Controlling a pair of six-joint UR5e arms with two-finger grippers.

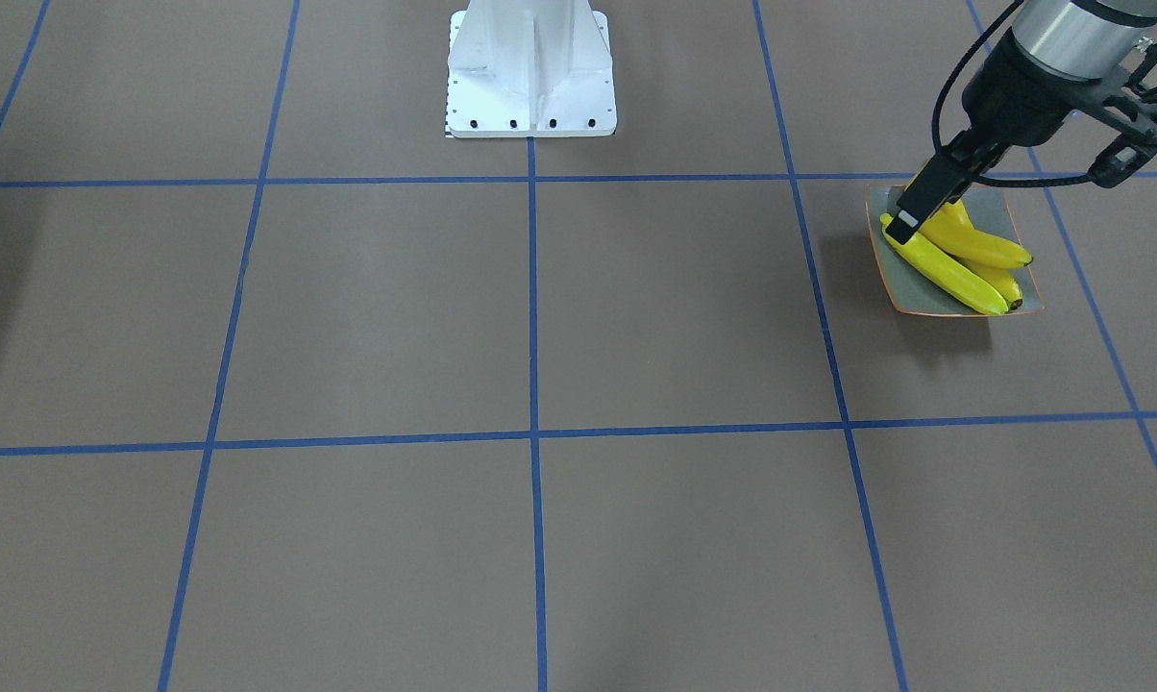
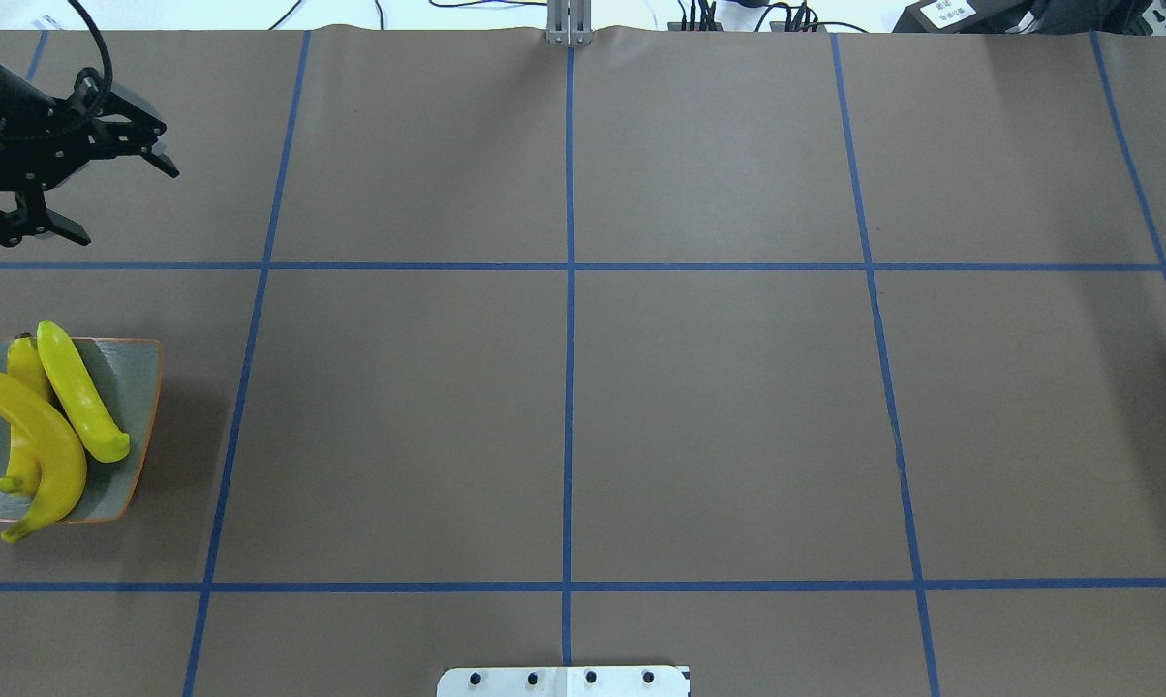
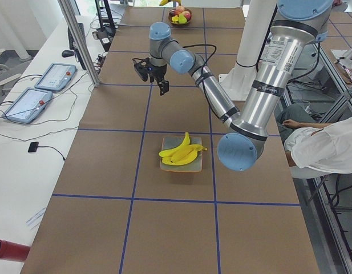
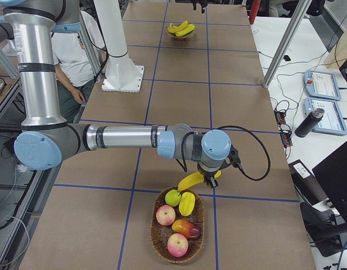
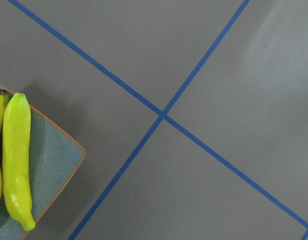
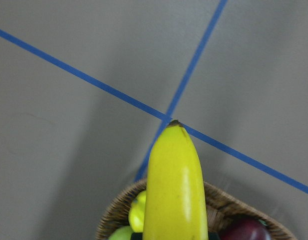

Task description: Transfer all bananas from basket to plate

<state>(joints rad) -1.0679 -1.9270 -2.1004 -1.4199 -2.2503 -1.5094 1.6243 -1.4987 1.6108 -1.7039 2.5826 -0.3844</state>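
Three yellow bananas [image 2: 46,436] lie on the grey-green plate [image 2: 133,387] at the table's left end; they also show in the front view [image 1: 953,274] and in the left wrist view [image 5: 16,155]. My left gripper [image 2: 118,198] is open and empty, off the plate's far side. My right gripper [image 4: 207,175] is shut on another banana [image 4: 190,181] and holds it just above the far rim of the wicker basket [image 4: 162,236]. In the right wrist view that banana [image 6: 173,190] fills the lower middle, over the basket's rim [image 6: 119,210].
The basket holds apples [image 4: 165,215], a green fruit [image 4: 172,197], a yellow fruit [image 4: 186,203] and a mango [image 4: 186,228]. The white robot base [image 1: 530,77] stands at mid-table. A seated person [image 3: 324,148] is beside the table. Blue tape lines cross the brown table.
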